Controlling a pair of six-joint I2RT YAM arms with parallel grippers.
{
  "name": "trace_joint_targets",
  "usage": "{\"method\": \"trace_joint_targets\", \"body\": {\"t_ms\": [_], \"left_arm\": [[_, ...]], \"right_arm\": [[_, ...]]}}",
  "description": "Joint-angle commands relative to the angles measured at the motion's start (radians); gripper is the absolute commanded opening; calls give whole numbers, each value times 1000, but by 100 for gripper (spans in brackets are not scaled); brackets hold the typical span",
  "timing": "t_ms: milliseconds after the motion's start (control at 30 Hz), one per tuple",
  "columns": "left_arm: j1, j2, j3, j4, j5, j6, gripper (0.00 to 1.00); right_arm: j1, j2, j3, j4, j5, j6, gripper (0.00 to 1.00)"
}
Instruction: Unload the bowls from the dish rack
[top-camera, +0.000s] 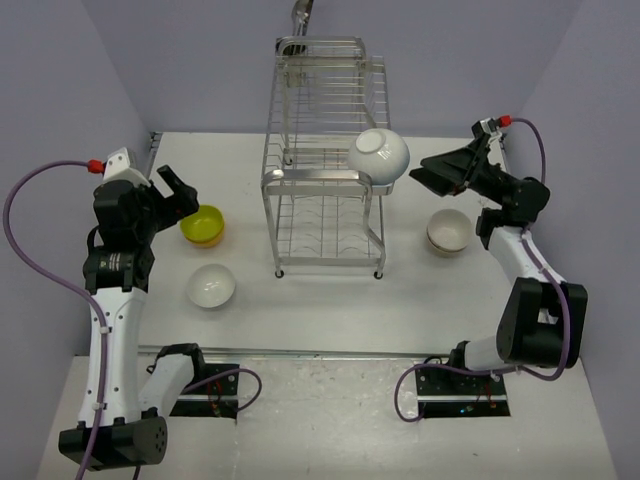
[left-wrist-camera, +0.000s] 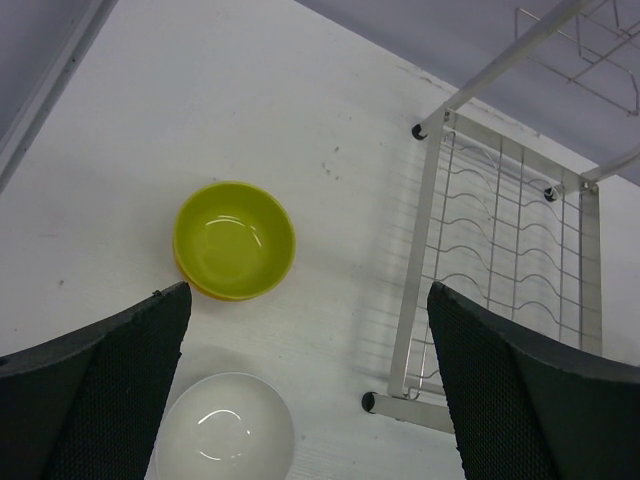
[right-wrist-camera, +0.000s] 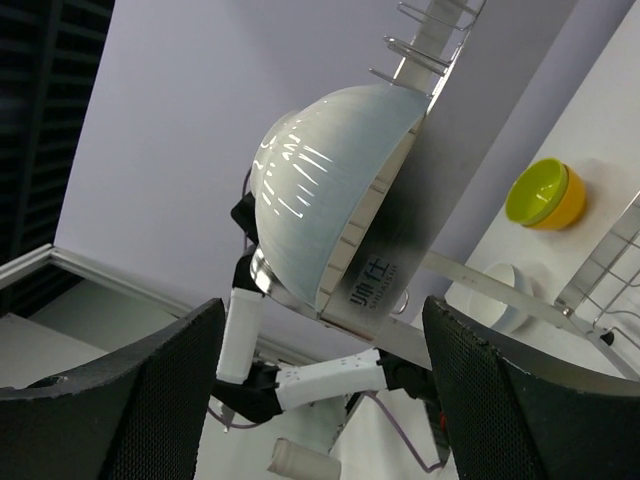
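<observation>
The chrome dish rack (top-camera: 325, 160) stands at the table's middle back. One white bowl (top-camera: 380, 155) leans on edge at its upper tier's right corner; in the right wrist view this bowl (right-wrist-camera: 325, 190) fills the frame ahead of the fingers. My right gripper (top-camera: 428, 172) is open and empty just right of it. My left gripper (top-camera: 180, 192) is open and empty above a lime green bowl (top-camera: 203, 224) nested in an orange-yellow one (left-wrist-camera: 232, 293), with a white bowl (top-camera: 212, 286) in front. Stacked white bowls (top-camera: 448, 232) sit on the right.
The rack's lower tier (left-wrist-camera: 505, 265) and its near left foot (left-wrist-camera: 372, 402) show in the left wrist view. Metal utensils stand in a holder at the top back of the rack. Purple walls close in both sides.
</observation>
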Motion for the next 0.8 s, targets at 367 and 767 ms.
{"method": "trace_joint_targets", "body": {"t_ms": [367, 767], "left_arm": [[-5, -25, 18, 24, 24, 49, 100], [-13, -24, 27, 19, 24, 54, 100]], "right_arm": [[89, 89, 191, 350, -34, 130, 81], [125, 137, 251, 351, -46, 133, 79]]}}
